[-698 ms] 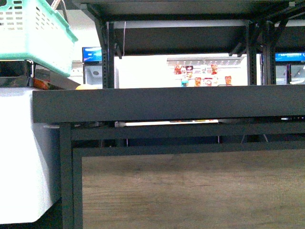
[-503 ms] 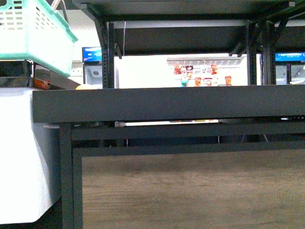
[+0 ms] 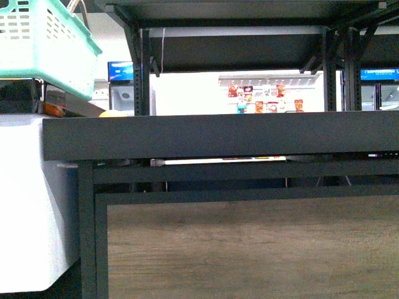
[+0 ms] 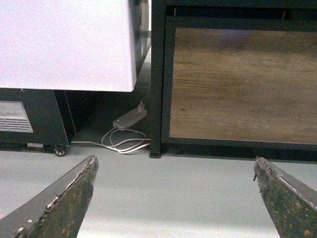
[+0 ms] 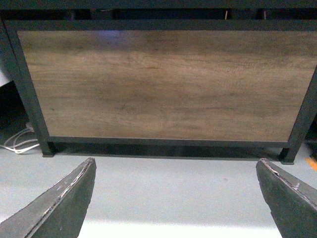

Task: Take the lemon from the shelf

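The black shelf [image 3: 218, 134] fills the front view, its wide tray lip running straight across at mid-height with perforated posts [image 3: 142, 71] above. A small yellow-orange rounded top [image 3: 112, 114] peeks over the lip at the left; it may be the lemon, and the rest of it is hidden. Neither arm shows in the front view. My left gripper [image 4: 175, 158] is open and empty, low over the grey floor in front of the shelf's left leg [image 4: 157, 79]. My right gripper [image 5: 176, 160] is also open and empty, facing the shelf's wooden base panel [image 5: 163, 82].
A teal plastic basket [image 3: 43, 43] sits on a white cabinet [image 3: 31, 199] left of the shelf. White cables and a power strip [image 4: 130, 119] lie on the floor by the shelf's left leg. A dark unit on a caster [image 4: 34, 121] stands beneath the cabinet.
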### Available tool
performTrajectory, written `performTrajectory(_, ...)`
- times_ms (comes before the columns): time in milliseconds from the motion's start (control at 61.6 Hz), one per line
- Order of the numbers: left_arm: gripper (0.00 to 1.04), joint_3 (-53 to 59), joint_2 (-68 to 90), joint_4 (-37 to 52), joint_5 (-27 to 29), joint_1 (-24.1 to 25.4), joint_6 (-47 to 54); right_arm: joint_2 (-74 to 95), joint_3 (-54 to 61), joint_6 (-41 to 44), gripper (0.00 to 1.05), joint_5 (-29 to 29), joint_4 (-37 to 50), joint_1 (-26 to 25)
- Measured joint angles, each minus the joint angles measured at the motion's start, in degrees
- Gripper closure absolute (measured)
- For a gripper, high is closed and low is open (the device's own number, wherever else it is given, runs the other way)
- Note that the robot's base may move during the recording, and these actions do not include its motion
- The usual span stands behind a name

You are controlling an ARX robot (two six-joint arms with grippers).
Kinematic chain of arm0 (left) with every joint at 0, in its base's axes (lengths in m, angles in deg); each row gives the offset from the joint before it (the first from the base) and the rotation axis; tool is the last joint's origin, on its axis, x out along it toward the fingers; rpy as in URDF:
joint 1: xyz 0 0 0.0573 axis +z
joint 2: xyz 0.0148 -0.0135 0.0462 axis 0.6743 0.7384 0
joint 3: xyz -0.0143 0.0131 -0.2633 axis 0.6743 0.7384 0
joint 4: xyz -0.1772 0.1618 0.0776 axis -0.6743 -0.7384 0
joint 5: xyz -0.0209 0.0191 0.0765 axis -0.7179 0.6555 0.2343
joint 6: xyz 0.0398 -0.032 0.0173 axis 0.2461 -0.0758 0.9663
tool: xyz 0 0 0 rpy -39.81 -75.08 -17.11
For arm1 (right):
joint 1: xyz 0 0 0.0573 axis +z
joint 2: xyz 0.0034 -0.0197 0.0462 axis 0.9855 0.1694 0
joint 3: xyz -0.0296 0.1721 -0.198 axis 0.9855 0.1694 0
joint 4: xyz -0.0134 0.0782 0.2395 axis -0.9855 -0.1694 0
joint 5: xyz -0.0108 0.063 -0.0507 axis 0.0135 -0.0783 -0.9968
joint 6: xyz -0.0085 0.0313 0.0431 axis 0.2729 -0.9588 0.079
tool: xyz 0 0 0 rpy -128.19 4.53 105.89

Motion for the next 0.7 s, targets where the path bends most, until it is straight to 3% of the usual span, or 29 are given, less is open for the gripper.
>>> performTrajectory(698,0.08,0.0,0.0,0.0,0.0,0.0,0.0,0.0,0.0,0.0,0.07,0.0,0.0,0.0)
